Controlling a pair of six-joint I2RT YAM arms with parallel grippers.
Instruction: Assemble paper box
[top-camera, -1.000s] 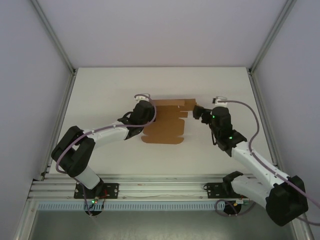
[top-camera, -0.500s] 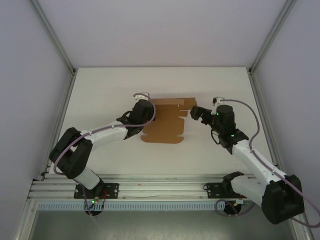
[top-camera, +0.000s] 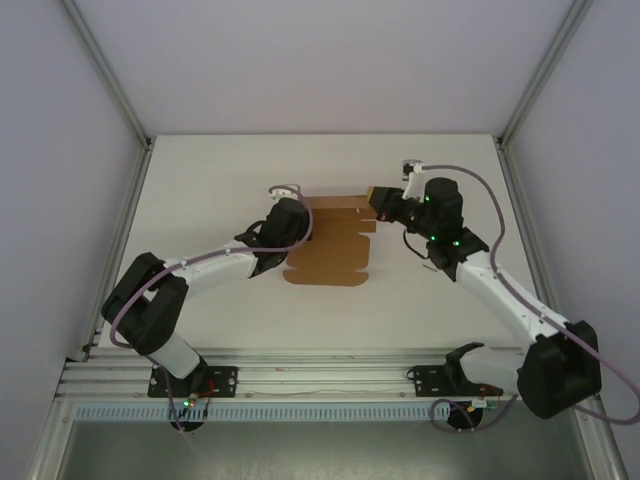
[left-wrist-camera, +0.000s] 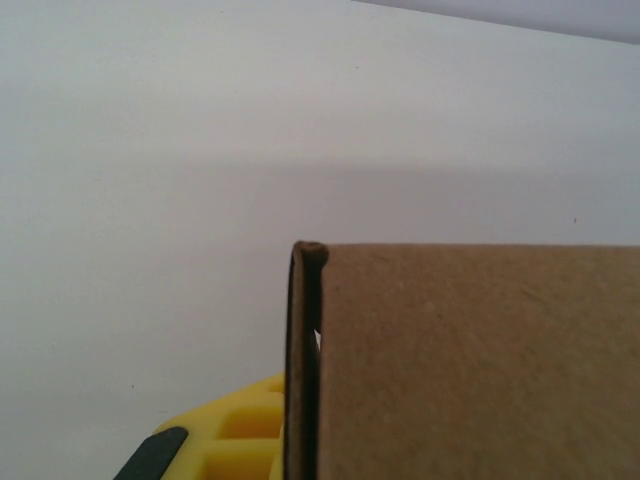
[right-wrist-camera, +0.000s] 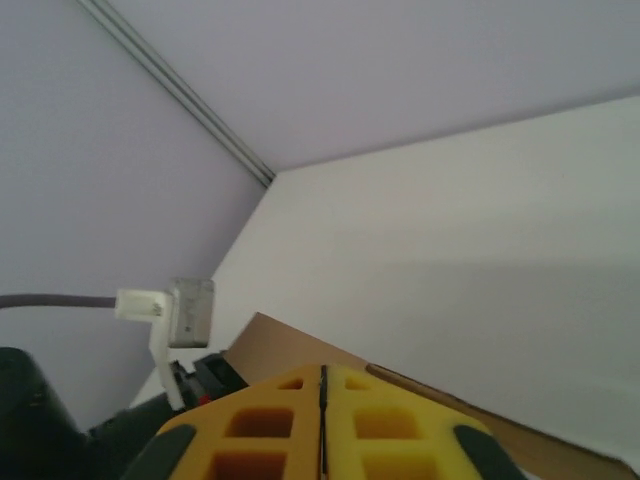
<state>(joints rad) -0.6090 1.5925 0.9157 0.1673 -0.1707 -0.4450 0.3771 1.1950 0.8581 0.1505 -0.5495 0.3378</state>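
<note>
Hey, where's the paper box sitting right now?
In the top external view the paper box lies mid-table, between the hands: the left hand at its far-left corner, the right hand at its far-right flap.

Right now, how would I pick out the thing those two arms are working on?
On the white table, look near the middle, where the left arm and the right arm reach toward each other. Between them lies the paper box, a partly folded brown cardboard sheet with flaps and tabs. It is the one brown thing among white, black and grey parts.
</note>
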